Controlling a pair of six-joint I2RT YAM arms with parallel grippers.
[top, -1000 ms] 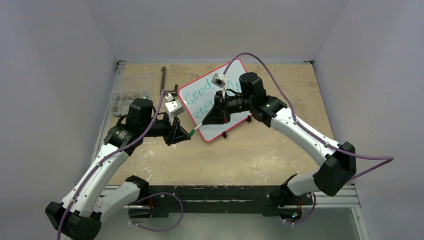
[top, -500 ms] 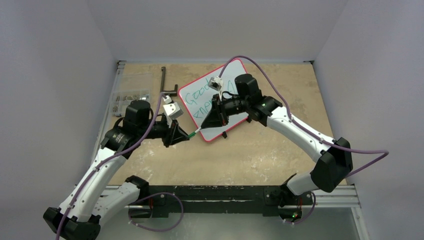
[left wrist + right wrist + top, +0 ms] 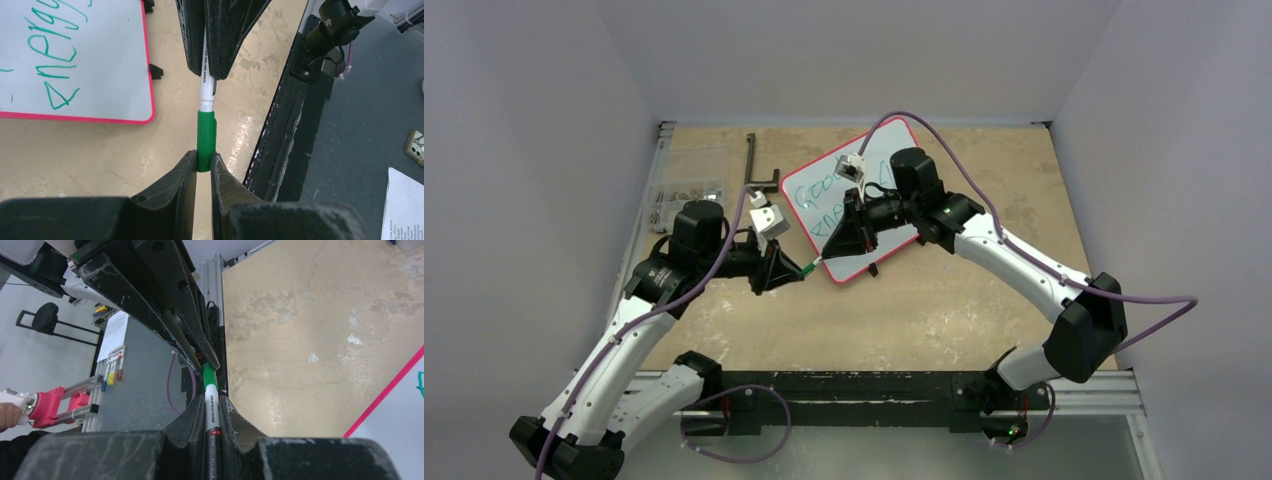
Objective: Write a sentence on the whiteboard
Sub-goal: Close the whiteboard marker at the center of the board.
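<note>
Right pincer (image 3: 827, 252) has slid left toward left pincer (image 3: 798, 268). Right one is clamped on the marker (image 3: 206, 92), left one on its green cap (image 3: 206, 135), just off the whiteboard (image 3: 110, 75).

- A robotics lab cell: a left arm (image 3: 614, 340) and a right arm (image 3: 1024, 265), white with black joints, are bolted to a black metal base rail (image 3: 874, 385) at the counter's near edge.
- Plain pale walls (image 3: 534, 150) box in the worn, stained wooden counter (image 3: 924, 310) on three sides.
- Purple cables (image 3: 969, 150) run loose along both arms.
- A clear compartment box of small hardware (image 3: 682, 195) sits at the counter's left edge.
- The wrist views show a grey floor (image 3: 360, 150), a printed sheet (image 3: 406, 205) and a black stand (image 3: 42, 320).
</note>
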